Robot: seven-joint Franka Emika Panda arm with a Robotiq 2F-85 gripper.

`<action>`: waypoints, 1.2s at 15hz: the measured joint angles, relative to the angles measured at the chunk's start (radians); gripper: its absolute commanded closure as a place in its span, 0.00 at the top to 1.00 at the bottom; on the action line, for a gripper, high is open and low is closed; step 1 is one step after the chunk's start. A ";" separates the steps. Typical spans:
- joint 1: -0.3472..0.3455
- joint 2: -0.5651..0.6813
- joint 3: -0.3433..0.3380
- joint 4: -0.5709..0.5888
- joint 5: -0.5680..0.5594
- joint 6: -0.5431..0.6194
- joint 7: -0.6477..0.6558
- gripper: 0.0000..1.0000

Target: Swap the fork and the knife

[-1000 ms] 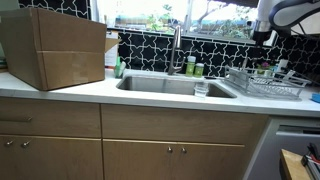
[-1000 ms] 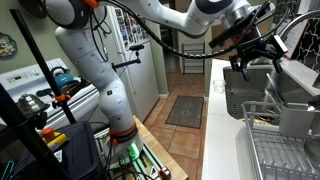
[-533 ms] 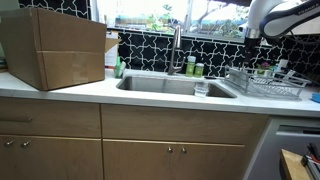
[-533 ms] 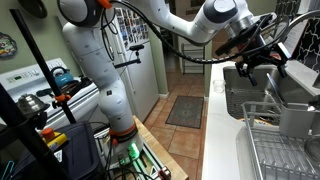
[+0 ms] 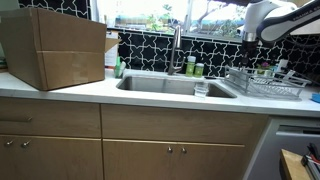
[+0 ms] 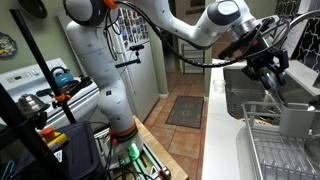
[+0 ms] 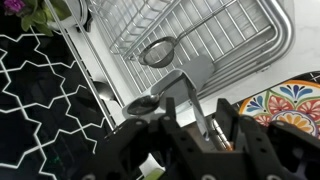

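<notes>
Wrist view: black gripper [image 7: 195,140], jaws parted, over silver wire dish rack [image 7: 230,30].
Its white arm [image 6: 215,18] reaches out level; a blurred metal utensil [image 7: 206,122], perhaps the knife, stands between the jaws.

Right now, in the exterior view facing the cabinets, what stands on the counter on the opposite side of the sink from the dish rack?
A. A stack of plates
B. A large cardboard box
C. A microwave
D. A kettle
B: a large brown cardboard box stands on the counter at one end, with the sink between it and the wire dish rack.
</notes>
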 measured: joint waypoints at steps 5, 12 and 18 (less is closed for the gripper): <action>-0.006 0.002 0.002 0.002 -0.013 0.000 0.027 0.00; -0.007 0.002 0.024 0.022 -0.023 -0.058 0.047 0.01; -0.007 0.005 0.033 0.058 -0.023 -0.151 0.047 0.01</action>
